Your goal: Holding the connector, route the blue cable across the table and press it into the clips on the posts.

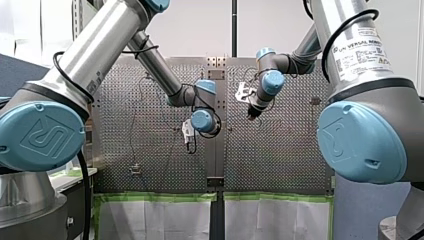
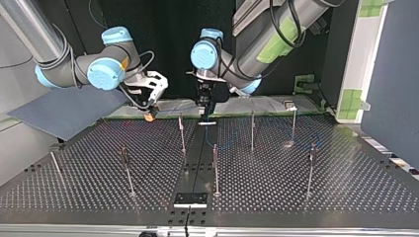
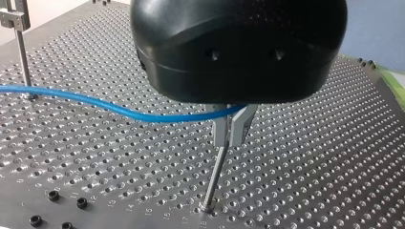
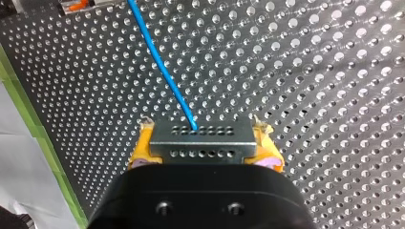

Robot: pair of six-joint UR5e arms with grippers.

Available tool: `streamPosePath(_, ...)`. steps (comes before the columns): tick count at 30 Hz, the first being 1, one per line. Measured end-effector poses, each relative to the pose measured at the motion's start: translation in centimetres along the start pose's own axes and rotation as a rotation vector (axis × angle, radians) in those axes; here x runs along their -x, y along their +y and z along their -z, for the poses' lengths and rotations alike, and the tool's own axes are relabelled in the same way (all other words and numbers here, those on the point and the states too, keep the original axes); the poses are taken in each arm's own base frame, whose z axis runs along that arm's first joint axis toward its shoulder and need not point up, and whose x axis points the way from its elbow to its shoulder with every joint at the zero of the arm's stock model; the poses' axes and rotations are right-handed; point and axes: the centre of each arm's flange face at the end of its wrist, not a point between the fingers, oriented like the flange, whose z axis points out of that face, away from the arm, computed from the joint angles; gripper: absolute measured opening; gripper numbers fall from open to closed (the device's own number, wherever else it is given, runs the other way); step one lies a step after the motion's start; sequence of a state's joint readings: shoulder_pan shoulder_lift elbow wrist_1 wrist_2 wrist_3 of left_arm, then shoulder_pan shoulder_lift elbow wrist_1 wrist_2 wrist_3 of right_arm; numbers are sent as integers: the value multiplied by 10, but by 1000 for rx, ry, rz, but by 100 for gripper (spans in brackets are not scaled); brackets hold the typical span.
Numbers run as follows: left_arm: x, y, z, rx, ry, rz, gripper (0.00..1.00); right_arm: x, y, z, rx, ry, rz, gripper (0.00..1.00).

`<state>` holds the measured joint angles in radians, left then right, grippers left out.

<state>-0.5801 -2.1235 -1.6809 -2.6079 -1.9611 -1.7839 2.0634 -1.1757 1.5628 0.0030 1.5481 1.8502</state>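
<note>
Pinched between the yellow pads (image 4: 143, 150) of the right gripper (image 4: 205, 143): the connector (image 4: 203, 136), a small metal block with two rows of holes, pads pressed against its two ends. Out of the far row of holes, the blue cable (image 4: 160, 62), running straight ahead and away over the perforated table (image 4: 310, 71). Off to one side of the gripper, a strip of green tape (image 4: 43, 143) along the table's edge, with a pale sheet (image 4: 19, 157) beyond it.

On to the left gripper (image 3: 232, 129): black housing, two metal fingers (image 3: 222, 131) drawn nearly together, only a thin slit between them. Caught there near the roots of the fingers, the blue cable, coming in as a shallow sagging curve above the table. Right under the fingertips, a thin upright post (image 3: 215, 176), in line with the slit and seated in one of the table's holes. Further off, beside the cable's far stretch, a second post (image 3: 21, 57) with a metal clip (image 3: 12, 16) on top; cable passing close by its foot, touching or not impossible to tell.

Seen from across the table: right gripper at the top view's left, tilted, low over the far edge; left gripper close to upright near the middle, also by the far edge. Apart from each other, with one slim post between them. Nearer the camera, more posts (image 2: 252, 131) standing spaced over the table.

From behind the arms: both grippers close to the table's middle seam, one on each side of it, left lower in the view than right
</note>
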Motion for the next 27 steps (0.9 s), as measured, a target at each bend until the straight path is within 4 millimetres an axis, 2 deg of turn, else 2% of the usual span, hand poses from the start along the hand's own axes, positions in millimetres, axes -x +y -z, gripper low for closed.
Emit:
streamPosePath(9,0,0,0,0,0,0,1,0,0,0,0,0,0,0)
streamPosePath(10,0,0,0,0,0,0,7,0,0,0,0,0,0,0)
streamPosePath(27,0,0,0,0,0,0,7,0,0,0,0,0,0,0)
